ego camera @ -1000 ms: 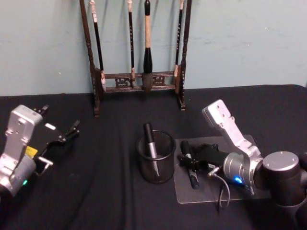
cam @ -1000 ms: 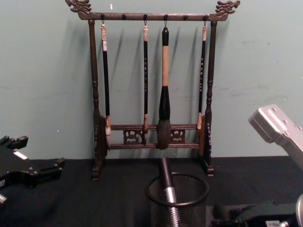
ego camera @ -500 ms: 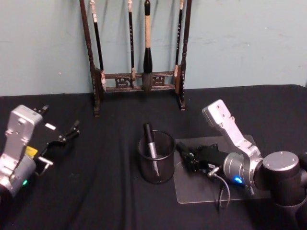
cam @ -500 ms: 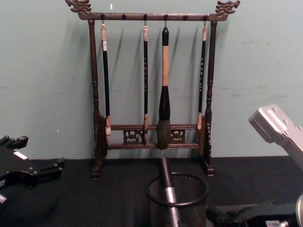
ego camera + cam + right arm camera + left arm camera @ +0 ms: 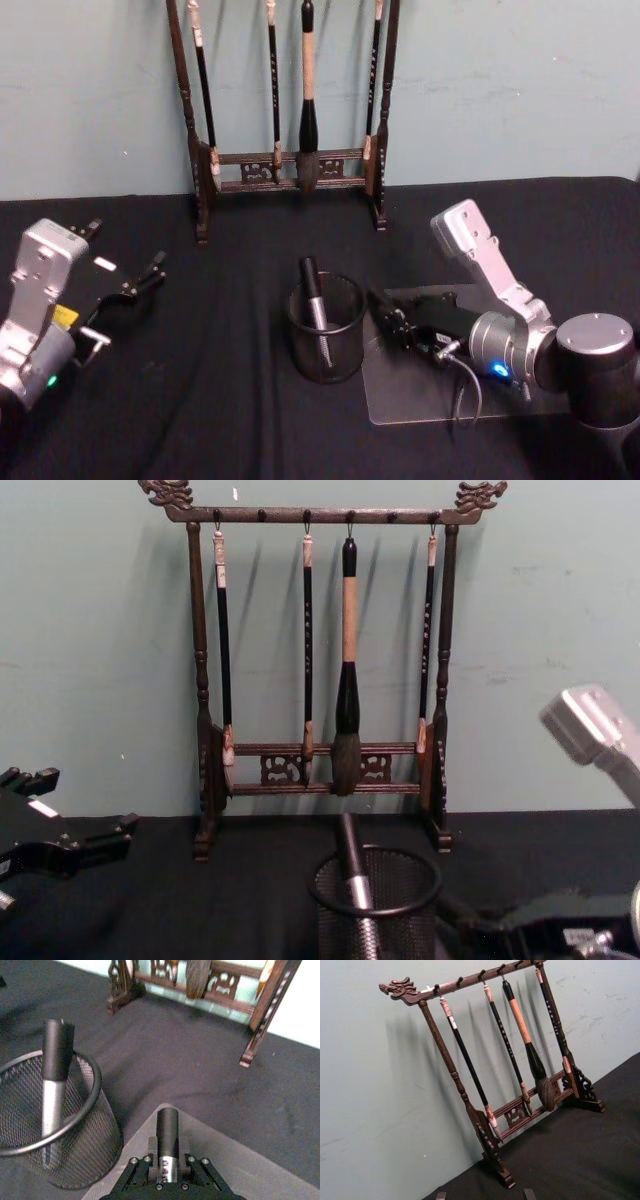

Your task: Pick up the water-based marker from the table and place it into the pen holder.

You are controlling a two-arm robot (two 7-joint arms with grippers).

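My right gripper [image 5: 392, 322] is shut on the water-based marker [image 5: 167, 1136], a silver barrel with a black cap that sticks out forward past the fingers. It hovers just above the left edge of the greyer mat [image 5: 440, 395] on the black table [image 5: 230, 410], just right of the pen holder [image 5: 325, 345]. In the right wrist view the mesh pen holder's rim [image 5: 94, 1095] is a short way from the marker tip. Another silver-and-black marker [image 5: 313, 295] leans inside the cup. My left gripper [image 5: 128, 292] is parked open at the far left.
A tall dark wooden rack [image 5: 290, 160] hung with calligraphy brushes stands at the back against the wall, behind the pen holder. The right arm's cable [image 5: 462, 395] loops over the mat. Black cloth lies bare between the left gripper and the cup.
The marker lay on the mat a second ago. My right gripper has closed on it and lifted it off the mat. The left arm has not moved.
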